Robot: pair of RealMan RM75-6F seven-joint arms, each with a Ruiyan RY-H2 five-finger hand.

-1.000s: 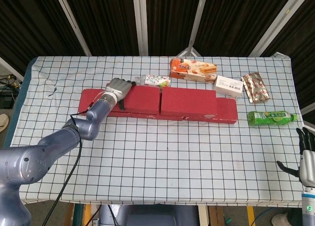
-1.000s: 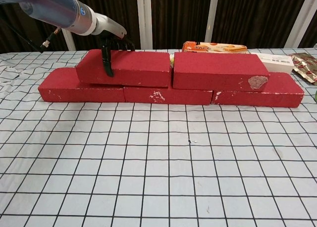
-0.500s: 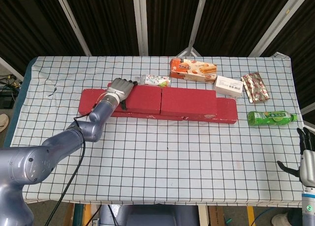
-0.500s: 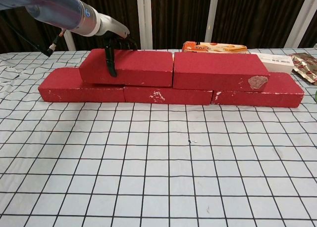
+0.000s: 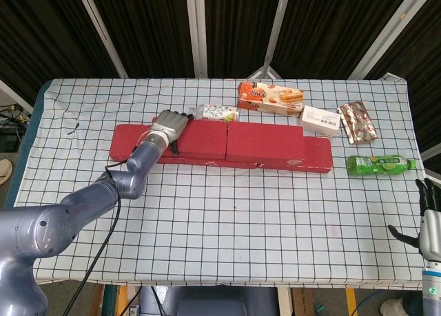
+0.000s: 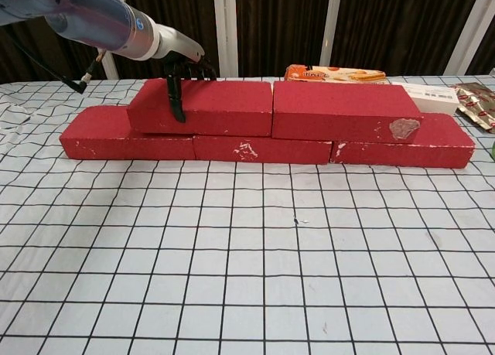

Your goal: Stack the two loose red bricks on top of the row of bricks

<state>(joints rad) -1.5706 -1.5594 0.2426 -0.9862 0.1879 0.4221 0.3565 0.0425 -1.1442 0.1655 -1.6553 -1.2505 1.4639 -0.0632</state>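
Observation:
A row of red bricks (image 5: 131, 142) (image 6: 124, 138) lies across the far half of the table. Two more red bricks rest on top of it. My left hand (image 5: 170, 125) (image 6: 182, 69) grips the left upper brick (image 5: 203, 138) (image 6: 209, 107) at its left end, thumb down the front face and fingers over the top. That brick's right end meets the right upper brick (image 5: 265, 142) (image 6: 348, 111), which lies flat on its own. At the table's near right corner my right hand (image 5: 428, 219) hangs with fingers apart and nothing in it.
Behind the bricks lie a clear bottle with a patterned label, an orange biscuit box (image 5: 270, 97), a white box (image 5: 320, 120) and a foil packet (image 5: 357, 122). A green bottle (image 5: 380, 165) lies on its side right of the row.
My left hand has slid the left upper brick to the right along the row, closing the gap to the right upper brick. The right hand has stayed put.

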